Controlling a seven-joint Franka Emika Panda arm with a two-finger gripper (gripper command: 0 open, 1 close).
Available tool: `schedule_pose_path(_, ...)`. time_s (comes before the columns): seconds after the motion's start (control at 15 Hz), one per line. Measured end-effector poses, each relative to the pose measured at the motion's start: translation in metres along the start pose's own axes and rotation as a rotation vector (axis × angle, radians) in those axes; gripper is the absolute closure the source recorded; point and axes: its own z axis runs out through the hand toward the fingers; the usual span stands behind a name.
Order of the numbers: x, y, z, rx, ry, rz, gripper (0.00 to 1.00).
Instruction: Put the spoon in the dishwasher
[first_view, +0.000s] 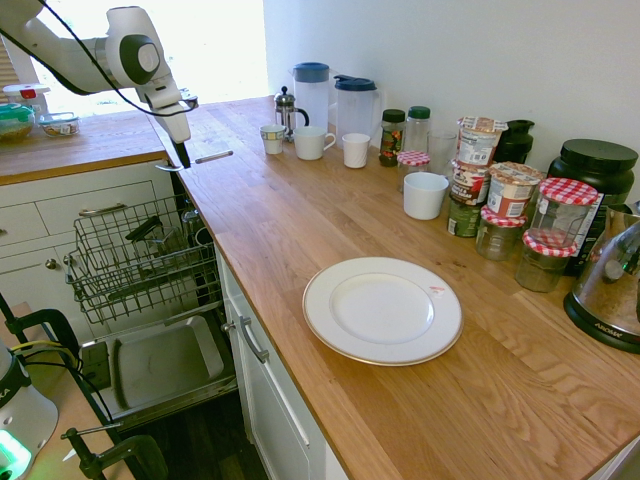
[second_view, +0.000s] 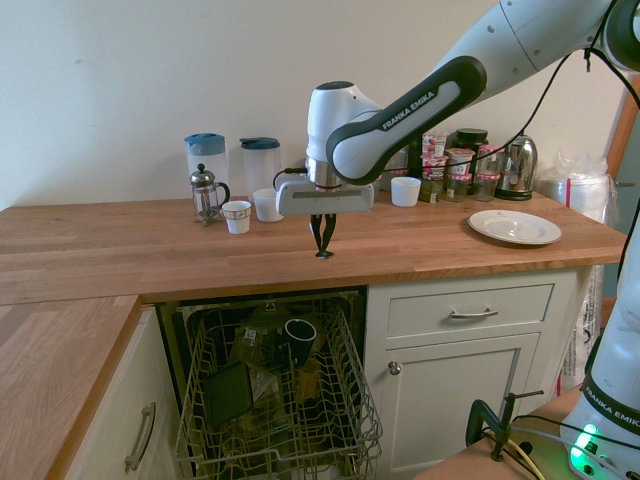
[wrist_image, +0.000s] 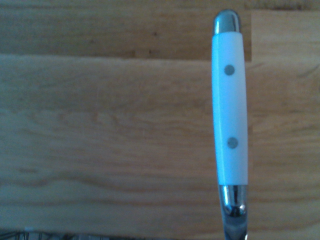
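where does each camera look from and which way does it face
First exterior view: above one end of the counter, looking along it past the plate; arm and gripper far off.
Second exterior view: facing the wall across the dishwasher; arm enters from the right.
Wrist view: on the wrist, close over the counter and the spoon's white handle; no arm shows.
Both exterior views share plate and dishwasher.

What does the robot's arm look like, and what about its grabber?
The smooth, rounded white robot arm has dark bands around its joints, one reading "FRANKA EMIKA", and a thin black cable along it. The two-finger gripper has a wide, pale, box-shaped body and two slim black fingers.
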Motion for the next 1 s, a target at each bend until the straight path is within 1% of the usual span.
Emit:
schedule_pose_path(0.13,-0.028,0.018,0.016,-0.005,0.02,-0.005,1.0)
schedule_pose_path(0.47,-0.085,0.059,0.055,-0.007,0.01,-0.012,1.0)
schedule_pose_path(0.67,-0.107,0.07,0.084,-0.018,-0.014,-0.012,1.0)
schedule_pose_path(1.0,-0.126,0.082,0.127,-0.05,-0.048,-0.013,1.0)
